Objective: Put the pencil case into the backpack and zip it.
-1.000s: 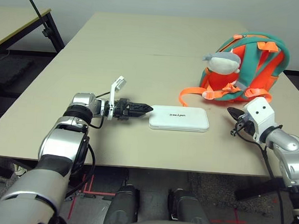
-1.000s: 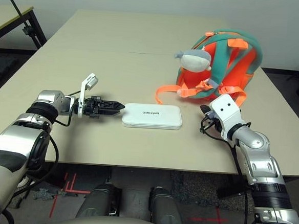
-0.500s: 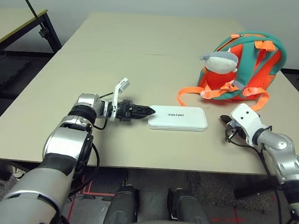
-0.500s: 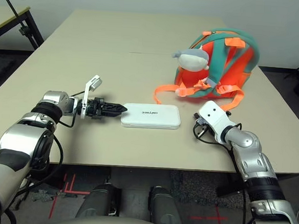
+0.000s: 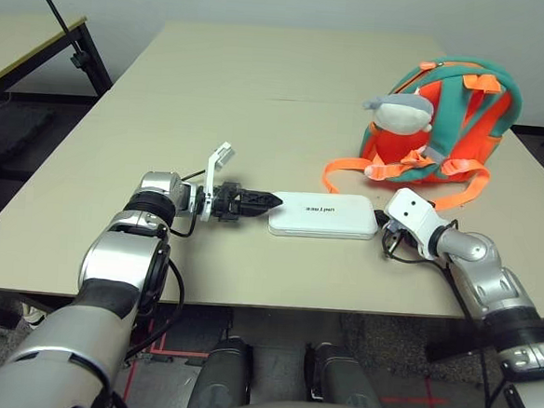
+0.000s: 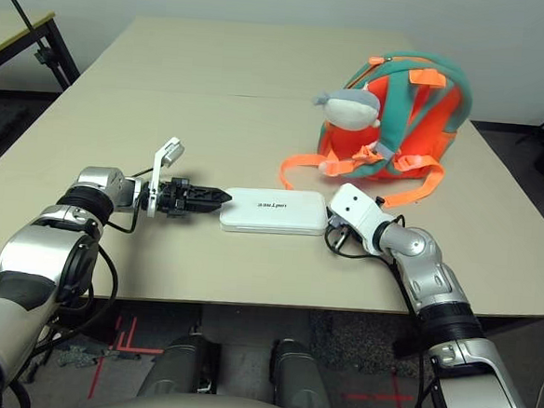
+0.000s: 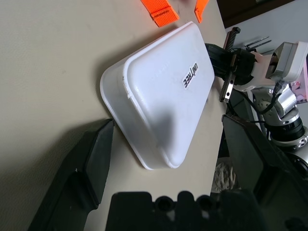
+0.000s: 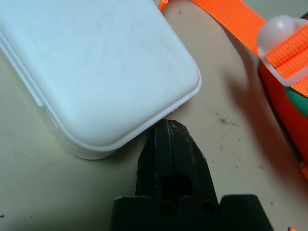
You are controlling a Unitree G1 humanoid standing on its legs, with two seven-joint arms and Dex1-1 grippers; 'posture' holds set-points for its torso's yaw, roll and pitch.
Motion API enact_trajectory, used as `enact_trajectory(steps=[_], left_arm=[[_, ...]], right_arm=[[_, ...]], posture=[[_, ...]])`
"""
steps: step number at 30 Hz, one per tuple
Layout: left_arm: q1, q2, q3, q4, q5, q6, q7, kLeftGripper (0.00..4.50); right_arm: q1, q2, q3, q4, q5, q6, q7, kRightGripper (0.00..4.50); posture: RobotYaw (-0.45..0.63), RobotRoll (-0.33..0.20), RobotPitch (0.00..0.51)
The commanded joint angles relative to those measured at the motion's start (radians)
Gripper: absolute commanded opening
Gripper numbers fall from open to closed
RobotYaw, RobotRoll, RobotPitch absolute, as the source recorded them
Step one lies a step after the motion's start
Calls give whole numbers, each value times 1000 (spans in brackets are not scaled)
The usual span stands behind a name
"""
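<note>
The white pencil case point(image 5: 324, 214) lies flat on the table, its dark lettering facing up. My left gripper point(image 5: 270, 201) is at its left end, low over the table. The left wrist view shows its fingers point(image 7: 96, 163) open wide with the case's end point(image 7: 163, 96) just ahead of them. My right gripper point(image 8: 168, 124) is shut, with its tip touching the case's right end point(image 8: 91, 62). The orange and teal backpack point(image 5: 456, 114) stands at the back right, with the plush toy point(image 5: 404, 115) on its front. Whether its zip is open is hidden.
Orange webbing straps point(image 5: 345, 167) trail from the backpack onto the table just behind the case. The table's front edge point(image 5: 247, 300) runs close below both arms. A second table point(image 5: 31, 42) and a black pole point(image 5: 57, 7) stand off to the far left.
My right arm has swung left across the table until its shut tip met the case's right end. The left gripper has stayed put, still open. The camera shifted slightly.
</note>
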Motion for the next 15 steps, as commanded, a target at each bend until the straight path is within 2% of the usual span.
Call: enact_trajectory(steps=[1,15], left_arm=[[5,5,-14,23,35,10,3,4500],[9,-6,-27,24,64,8,-11,4500]], right_arm=[[-16,23,35,-29,-8,11,22,37],[-62,111,93,-61,-30,33,50,37]], posture=[[33,0,27],[24,0,27]])
